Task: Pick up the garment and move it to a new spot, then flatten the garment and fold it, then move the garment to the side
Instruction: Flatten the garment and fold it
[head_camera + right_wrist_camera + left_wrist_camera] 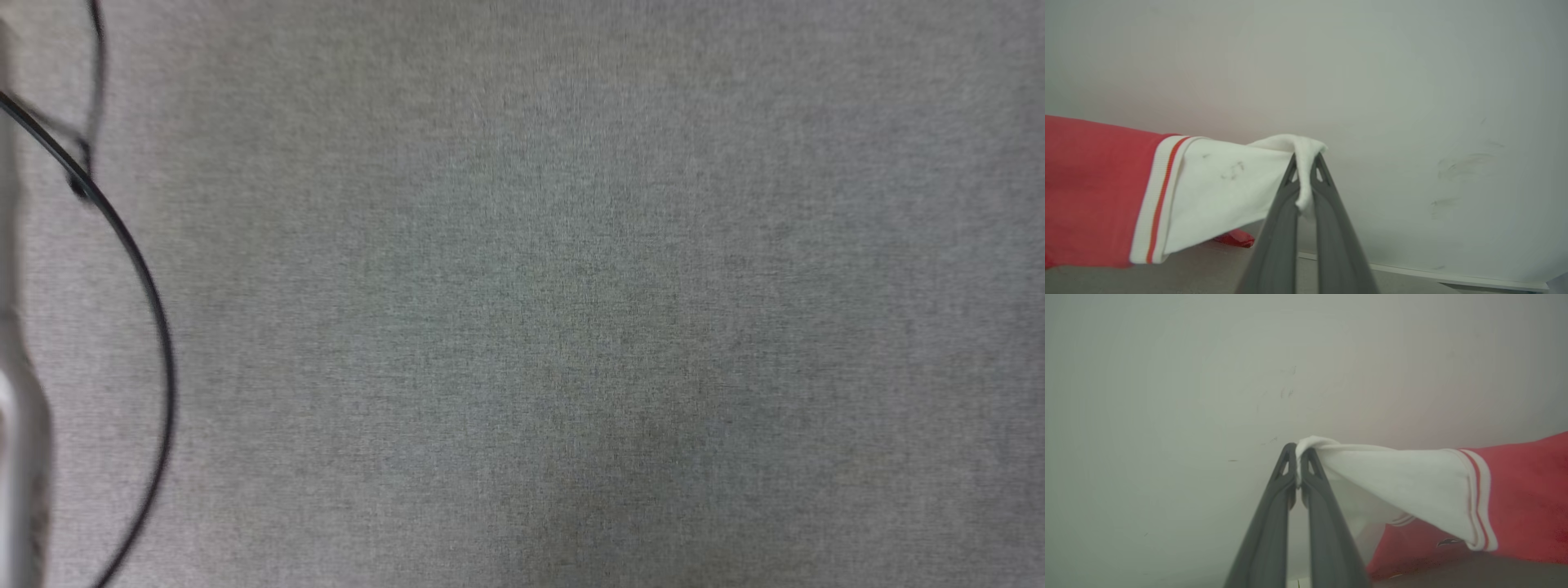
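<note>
Red shirt [1527,490] held up and stretched before a pale scuffed wall [1167,375], left gripper [1299,450] clamped on one white sleeve [1404,477], right gripper [1305,160] clamped on the other sleeve [1229,183], grey woven surface [571,286] in the head view, black cable [155,327] curving along its left side

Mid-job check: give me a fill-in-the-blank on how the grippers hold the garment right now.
The left gripper is shut on a ____ sleeve of the garment. The right gripper is shut on the other ____. The garment's body between them is ____.
Missing words: white; sleeve; red.
</note>
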Available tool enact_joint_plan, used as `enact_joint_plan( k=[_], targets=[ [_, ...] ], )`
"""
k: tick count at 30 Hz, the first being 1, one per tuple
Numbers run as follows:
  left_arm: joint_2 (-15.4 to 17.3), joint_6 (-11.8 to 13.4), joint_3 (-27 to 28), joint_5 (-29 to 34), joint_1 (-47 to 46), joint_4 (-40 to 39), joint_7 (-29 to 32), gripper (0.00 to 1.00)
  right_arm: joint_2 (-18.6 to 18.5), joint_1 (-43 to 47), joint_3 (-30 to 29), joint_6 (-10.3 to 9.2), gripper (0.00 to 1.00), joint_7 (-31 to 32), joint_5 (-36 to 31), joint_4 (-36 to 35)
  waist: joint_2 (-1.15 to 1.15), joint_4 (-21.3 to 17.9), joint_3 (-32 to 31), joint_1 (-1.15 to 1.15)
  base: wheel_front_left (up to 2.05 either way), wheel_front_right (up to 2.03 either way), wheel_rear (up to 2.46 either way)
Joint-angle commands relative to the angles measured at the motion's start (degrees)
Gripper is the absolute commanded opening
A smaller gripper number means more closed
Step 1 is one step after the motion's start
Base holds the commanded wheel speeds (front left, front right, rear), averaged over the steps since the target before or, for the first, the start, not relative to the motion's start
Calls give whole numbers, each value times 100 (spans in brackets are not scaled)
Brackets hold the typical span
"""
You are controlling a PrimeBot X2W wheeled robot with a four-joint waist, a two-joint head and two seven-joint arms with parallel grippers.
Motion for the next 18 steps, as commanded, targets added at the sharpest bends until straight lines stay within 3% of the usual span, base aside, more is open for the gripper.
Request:
enact_joint_plan(
  k=[1, 11, 18],
  targets=[
    [-25, -29, -18, -66, 345, 51, -96, 0, -41, 277, 94, -9, 0, -60, 113, 81, 0, 13, -192, -1, 0, 0, 0],
    [-9, -76, -148, -381, 2362, 210, -162, 0, -319, 2085, 817, -9, 0, 391, 1078, 102, 0, 24, -1173, -1, 0, 0, 0],
    [142, -132, -345, -636, 3682, 85, 321, 0, -675, 3317, 1156, -10, 0, 1018, 1766, -269, 0, 76, -1793, -1, 0, 0, 0]
  ],
)
